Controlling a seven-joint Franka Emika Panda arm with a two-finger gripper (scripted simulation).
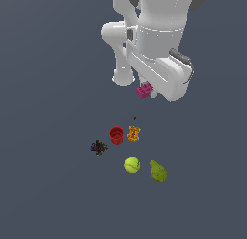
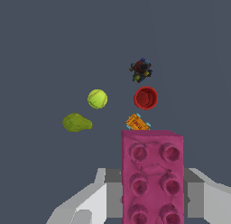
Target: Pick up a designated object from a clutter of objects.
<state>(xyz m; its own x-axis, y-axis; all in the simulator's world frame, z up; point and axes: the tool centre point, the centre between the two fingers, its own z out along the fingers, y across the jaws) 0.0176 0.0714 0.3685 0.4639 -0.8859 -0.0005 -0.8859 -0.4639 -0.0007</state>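
Note:
The designated object, a magenta-pink studded brick [image 1: 144, 91], hangs under the white hand, well above the grey floor. My gripper [image 1: 147, 90] is shut on it, and the hand hides most of the fingers in the exterior view. In the wrist view the brick [image 2: 152, 178] fills the near middle, with a grey-white finger [image 2: 92, 203] pressed against each long side. The clutter of objects lies on the floor apart from the brick: a red cup [image 1: 116, 135], an orange packet [image 1: 134, 133], a tennis ball [image 1: 132, 164] and a green pear [image 1: 157, 171].
A dark multicoloured cluster [image 1: 99, 147] sits at the exterior view's left of the cup, and a tiny red speck [image 1: 134, 118] lies just beyond the packet. The wrist view shows the cup [image 2: 145, 97], packet [image 2: 137, 123], ball [image 2: 97, 99], pear [image 2: 77, 123] and cluster [image 2: 141, 70].

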